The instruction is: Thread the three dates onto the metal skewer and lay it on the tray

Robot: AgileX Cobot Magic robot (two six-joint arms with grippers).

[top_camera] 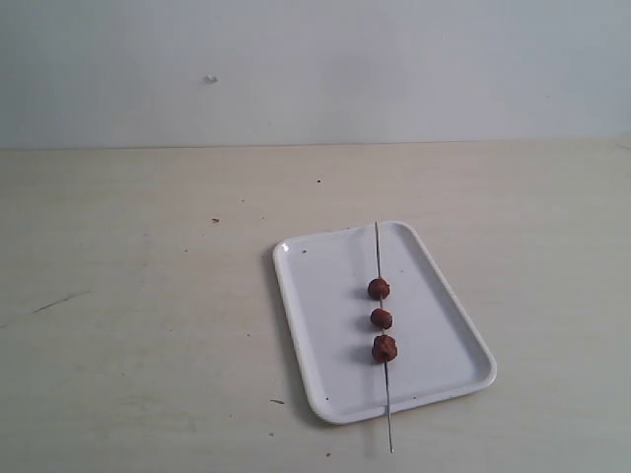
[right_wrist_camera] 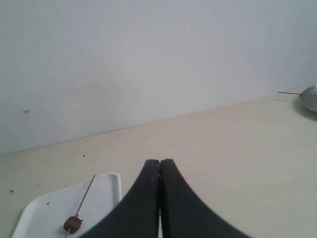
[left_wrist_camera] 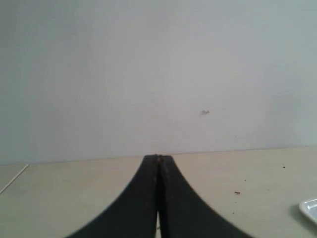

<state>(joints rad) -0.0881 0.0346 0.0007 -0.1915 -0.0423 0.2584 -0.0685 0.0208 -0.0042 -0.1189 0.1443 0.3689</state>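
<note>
The three dates [top_camera: 381, 317] are sitting threaded in a row on the metal skewer [top_camera: 378, 251], which is lying lengthwise on the tray [top_camera: 325, 296], one tip poking out past the rim over the table [top_camera: 148, 296]. Judging from this, the task is looking complete, with nothing left to thread or place. The exterior view is showing the whole arrangement but neither arm. The wrist views are supplying what it lacks: the left claw [left_wrist_camera: 158, 163] and right claw [right_wrist_camera: 160, 166] are each pressing their jaws together on nothing, away from the tray. The right one is catching only one date and part of the skewer.
</note>
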